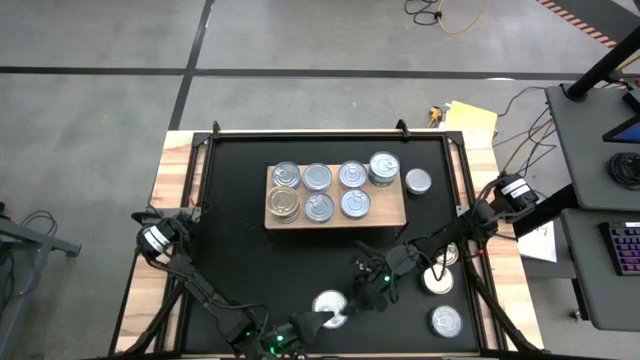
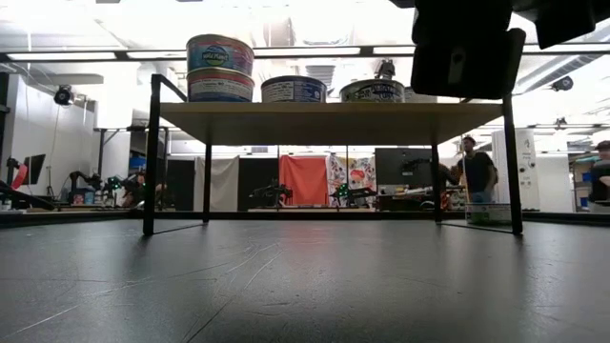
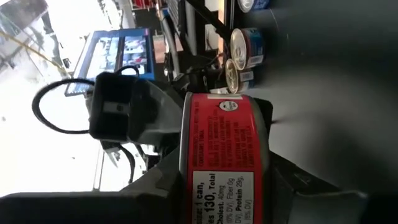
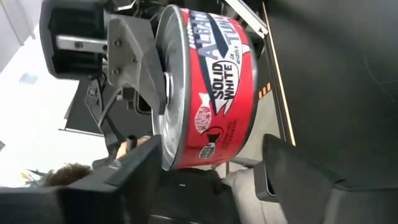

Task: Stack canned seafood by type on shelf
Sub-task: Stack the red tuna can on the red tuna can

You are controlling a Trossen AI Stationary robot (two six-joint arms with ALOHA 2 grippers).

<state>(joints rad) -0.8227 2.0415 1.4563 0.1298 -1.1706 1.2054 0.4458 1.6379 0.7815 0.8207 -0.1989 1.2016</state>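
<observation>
Where the red can [image 1: 330, 304] is: near the front edge of the black mat [image 1: 230, 240], lifted between the two grippers, well apart from the shelf [image 1: 392, 213].
Left gripper [image 1: 318, 318]: at the front middle of the table, clenched on the red can; in the right wrist view one of its fingers [image 4: 134, 56] presses flat against the silver lid.
Right gripper [image 1: 368, 285]: just beside the same can, on its right. Its fingers [image 4: 298, 177] are spread, with a gap showing between one finger and the can's red side, so it looks released.
Red can up close [image 3: 224, 162]: upright, its printed label facing the left wrist camera; white lettering on red in the right wrist view [image 4: 211, 87].
Shelf: light wooden board at the middle of the mat, carrying seven cans [image 1: 318, 207] in two rows as seen from above.
Shelf from table height [image 2: 329, 119]: raised on thin black legs, with a stack of two cans [image 2: 220, 67] at one end.
Single can [image 1: 418, 181]: on the mat, just beside the shelf's right end.
Loose cans [image 1: 446, 321]: three on the mat's right side, near the right arm.
</observation>
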